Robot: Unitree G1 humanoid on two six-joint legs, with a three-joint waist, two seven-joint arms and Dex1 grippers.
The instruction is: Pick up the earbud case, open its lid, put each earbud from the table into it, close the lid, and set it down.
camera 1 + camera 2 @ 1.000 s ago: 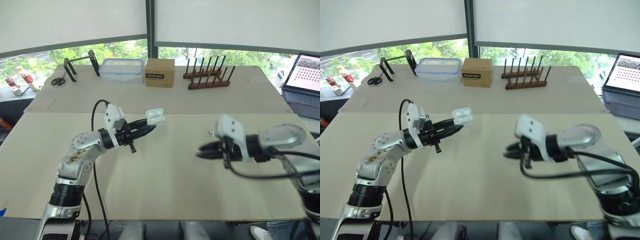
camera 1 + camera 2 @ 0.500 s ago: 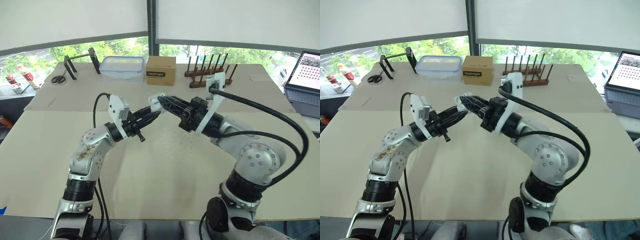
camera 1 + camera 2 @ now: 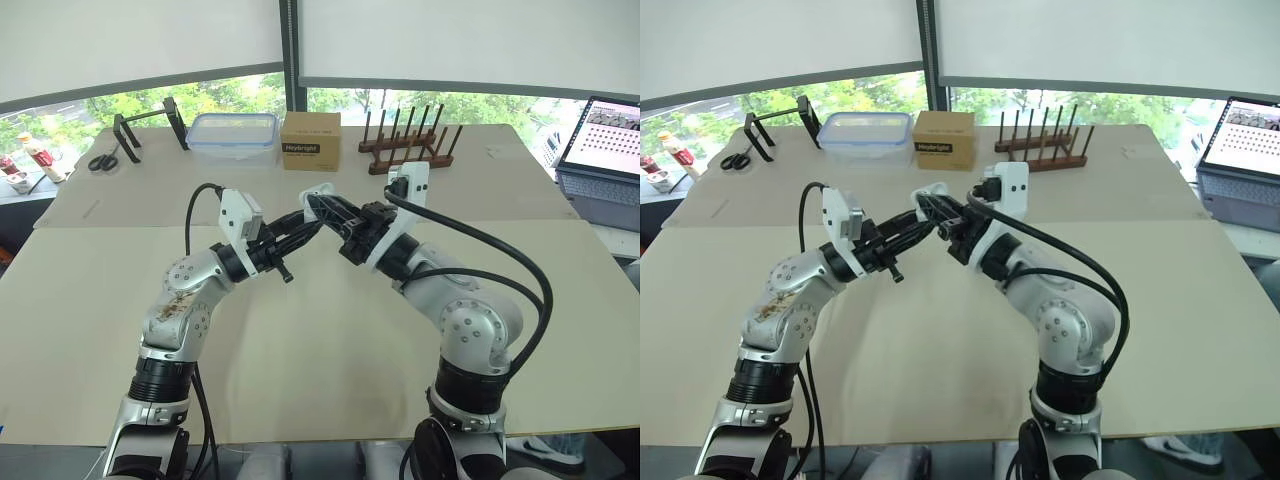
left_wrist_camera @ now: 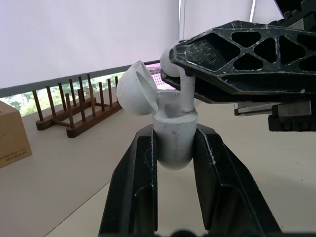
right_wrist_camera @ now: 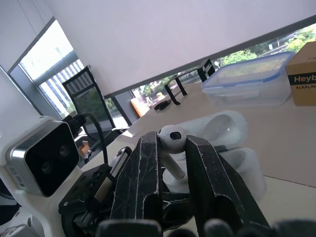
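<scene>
Landmark: cardboard box (image 3: 310, 140) at the far side of the table (image 3: 330, 330).

- Case (image 4: 174, 138): held in the air above the table, in front of the box on the robot's side, well apart from it. White, upright between the fingers. Lid (image 4: 137, 89) hinged open and tipped back to one side.
- Left end effector (image 3: 308, 224): reaches toward the box from the robot's left. Its two black fingers are clamped on the lower body of the case, one on each side, touching it.
- Right end effector (image 3: 320, 203): comes in from the robot's right and meets the left one just in front of the box. Its fingers are closed on an earbud (image 5: 171, 137), gripping it at the round head.
- Earbud: white, directly above the case's open top. The stem points down into the opening and meets the case at its rim. Cannot tell whether it is fully seated in its well.
- Left of the box: clear plastic container (image 3: 232, 135) just beside it; further left a black stand (image 3: 140, 125) and scissors (image 3: 101, 160).
- Right of the box: wooden peg rack (image 3: 405, 152) near it; a laptop (image 3: 603, 140) well beyond that, screen lit, at the table's edge.
</scene>
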